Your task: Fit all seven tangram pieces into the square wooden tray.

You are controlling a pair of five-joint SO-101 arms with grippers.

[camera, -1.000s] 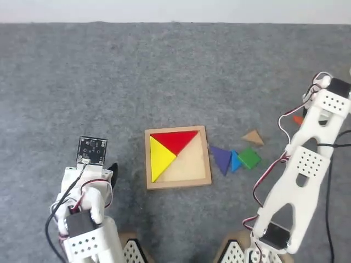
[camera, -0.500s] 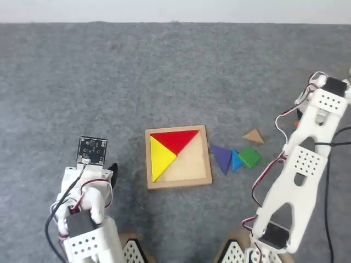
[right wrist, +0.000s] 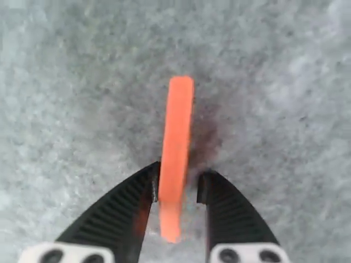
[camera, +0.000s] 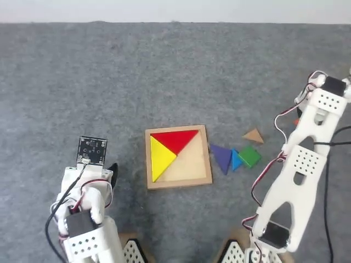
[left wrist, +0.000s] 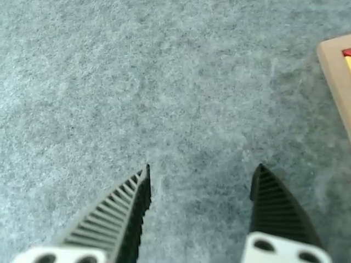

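The square wooden tray (camera: 179,183) holds a red triangle (camera: 174,139) and a yellow triangle (camera: 160,157); its corner (left wrist: 335,68) also shows in the left wrist view. Just right of the tray lie a purple triangle (camera: 222,158), a small blue triangle (camera: 236,160), a green square (camera: 250,157) and a tan triangle (camera: 253,136). My right gripper (right wrist: 178,178) is shut on an orange piece (right wrist: 178,126), held on edge above the carpet at the far right (camera: 296,123). My left gripper (left wrist: 203,170) stands open over bare carpet, left of the tray (camera: 112,170).
Grey carpet covers the whole table. The far half and the left side are open room. Both arm bases stand at the near edge, and the right arm's white links stretch along the right side beside the loose pieces.
The right arm's wrist has shifted slightly to the left, and less of the orange piece shows beside it. The left arm and the other pieces have not moved.
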